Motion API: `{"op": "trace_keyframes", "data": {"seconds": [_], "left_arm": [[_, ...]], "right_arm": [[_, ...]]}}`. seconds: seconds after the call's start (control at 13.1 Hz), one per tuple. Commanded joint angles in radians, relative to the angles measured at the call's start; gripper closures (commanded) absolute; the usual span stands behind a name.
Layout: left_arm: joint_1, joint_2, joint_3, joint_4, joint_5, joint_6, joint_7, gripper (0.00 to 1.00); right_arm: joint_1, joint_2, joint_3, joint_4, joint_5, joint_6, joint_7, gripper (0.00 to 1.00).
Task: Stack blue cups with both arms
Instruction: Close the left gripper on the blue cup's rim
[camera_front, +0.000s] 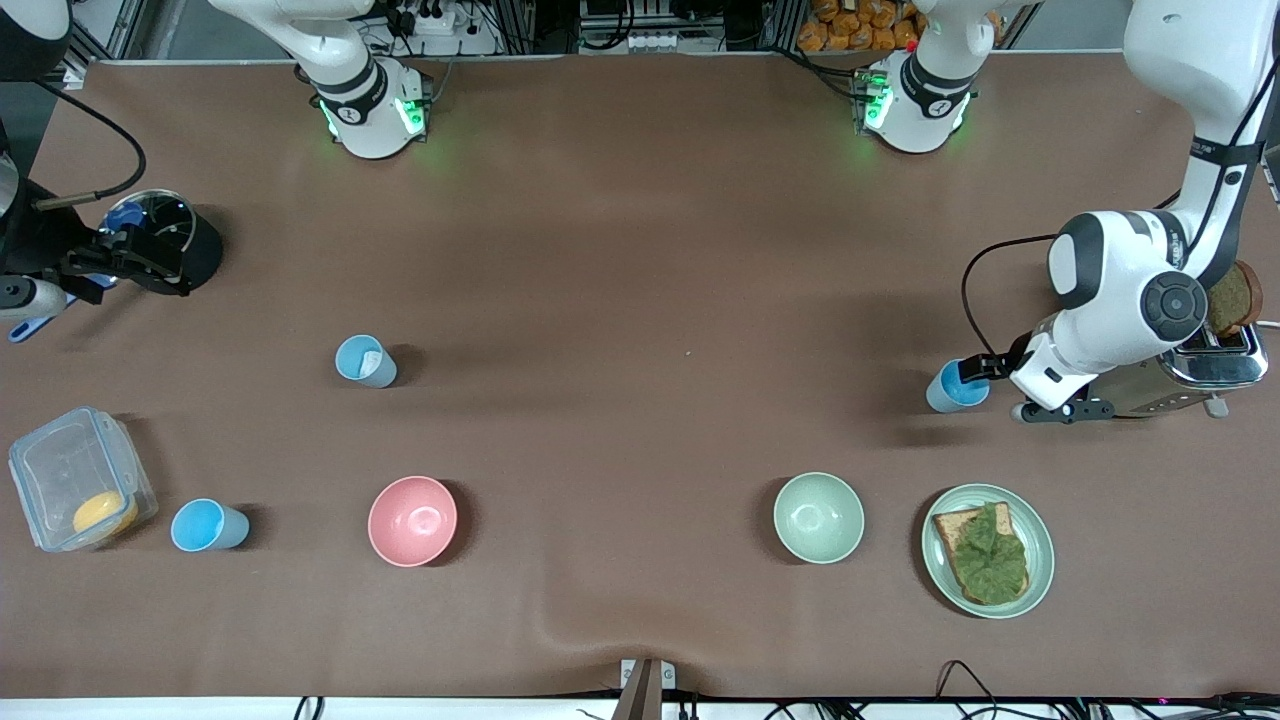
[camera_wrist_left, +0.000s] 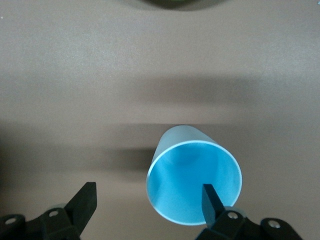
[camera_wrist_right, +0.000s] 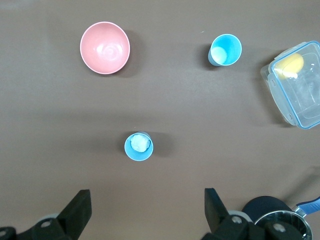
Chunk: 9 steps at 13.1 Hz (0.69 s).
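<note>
Front view: brown desk (camera_front: 640, 250). 3 blue cups on it: cup w/ white patch (camera_front: 365, 361) at centre-left of frame; plain blue cup (camera_front: 208, 526) at lower left, just beside clear lidded box (camera_front: 80, 478) w/ a yellow item inside; third blue cup (camera_front: 956, 386) at mid-right, upright. Left claw (camera_front: 985, 368) sits at that third cup's rim, one finger dipped inside; left arm comes down from upper right, in front of a chrome toaster (camera_front: 1215, 362) w/ a dark bread slice. Right claw (camera_front: 120, 255) at far left edge of frame, over a black pot w/ glass lid (camera_front: 180, 240); this arm waits. Pink bowl (camera_front: 412, 520) lower centre-left, green bowl (camera_front: 818, 517) lower centre-right, green plate (camera_front: 988, 550) w/ toast & lettuce lower right.

Left wrist view: third cup's bright blue mouth fills lower centre. Left claw spread wide, not clamped: one finger (camera_wrist_left: 212, 200) inside the cup's mouth, the other (camera_wrist_left: 82, 202) well clear outside; wall between them.

Right wrist view: right claw fingers (camera_wrist_right: 77, 212) spread apart, nothing btwn them. Patch cup at centre, plain cup upper right, pink bowl upper left, box at right edge, pot at bottom right corner.
</note>
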<state>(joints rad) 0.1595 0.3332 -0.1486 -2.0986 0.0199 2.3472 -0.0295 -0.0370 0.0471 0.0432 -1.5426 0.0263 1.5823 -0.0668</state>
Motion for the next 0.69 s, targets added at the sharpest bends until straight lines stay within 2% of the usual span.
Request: {"op": "trace_keyframes", "data": {"seconds": [0.0,0.08,0.15,0.46,0.61], "left_arm": [[-0.002,0.027,-0.006,-0.006,-0.006,0.055,-0.017,0.16],[0.003,0.033,-0.006,-0.006,-0.005,0.055,-0.013,0.21],[0.002,0.033,-0.006,-0.006,-0.005,0.057,-0.01,0.31],[-0.003,0.035,-0.006,-0.003,-0.005,0.055,-0.01,0.99],[-0.003,0.032,-0.008,-0.003,-0.005,0.055,-0.007,1.0]], "right_arm": [[-0.021,0.013,0.015,0.024,-0.008,-0.008,0.004,0.0],[-0.021,0.013,0.015,0.025,-0.008,-0.008,0.004,0.0],[-0.021,0.013,0.015,0.025,-0.008,-0.008,0.004,0.0],[-0.021,0.013,0.015,0.025,-0.008,-0.008,0.004,0.0],[-0.021,0.014,0.015,0.025,-0.008,-0.008,0.004,0.0]]}}
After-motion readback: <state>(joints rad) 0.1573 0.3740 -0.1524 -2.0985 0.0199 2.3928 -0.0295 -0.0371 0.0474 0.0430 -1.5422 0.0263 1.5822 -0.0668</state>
